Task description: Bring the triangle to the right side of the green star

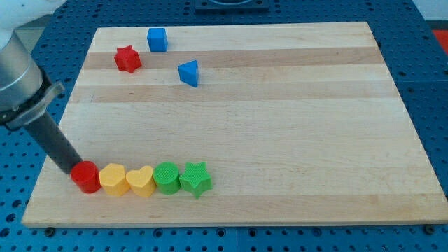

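Nearest to you, along the view's bottom edge of the table [294, 161], five blocks are sitting in a touching row: a red cylinder [87, 176], a yellow block [114, 179] whose shape you cannot quite make out, a yellow heart [141, 181], a green cylinder [166, 177] and, at the row's right end, the green star [195, 178]. Your tool is a plain dark rod with nothing to part or clamp, so it is holding nothing; my tip [73, 170] is resting against the left side of the red cylinder, at the far end of the row from the star. The thing you are after, the blue triangle [188, 73], is lying well apart from all this, up toward the view's top, with a red star [127, 59] and a blue cube [157, 39] near it to the upper left. You are, by the look of it, only at the start: the triangle is sitting untouched, and the spot just right of the green star is waiting open. Next you are probably needing to lift away from the row without nudging it, circle round to the triangle's upper side, and push it down and slightly right, stopping just beside the star rather than knocking it.
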Tool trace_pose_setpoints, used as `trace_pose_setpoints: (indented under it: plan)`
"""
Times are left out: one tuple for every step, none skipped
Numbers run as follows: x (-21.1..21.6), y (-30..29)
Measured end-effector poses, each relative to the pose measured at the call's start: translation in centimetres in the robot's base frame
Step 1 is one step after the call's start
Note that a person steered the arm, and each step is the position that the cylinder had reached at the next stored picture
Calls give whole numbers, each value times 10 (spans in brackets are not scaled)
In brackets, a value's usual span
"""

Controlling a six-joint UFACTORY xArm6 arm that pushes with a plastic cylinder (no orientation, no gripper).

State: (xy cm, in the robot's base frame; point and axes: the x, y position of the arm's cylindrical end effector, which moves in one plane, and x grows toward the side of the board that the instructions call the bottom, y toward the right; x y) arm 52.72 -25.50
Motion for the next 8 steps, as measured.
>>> trace_pose_setpoints:
  plan:
    - [-59, -8]
    - [-124, -3]
    - [-175, 34]
    - [-192, 93]
    - [-192, 183]
    - [-169, 281]
    - [-145, 345]
    - [-149, 342]
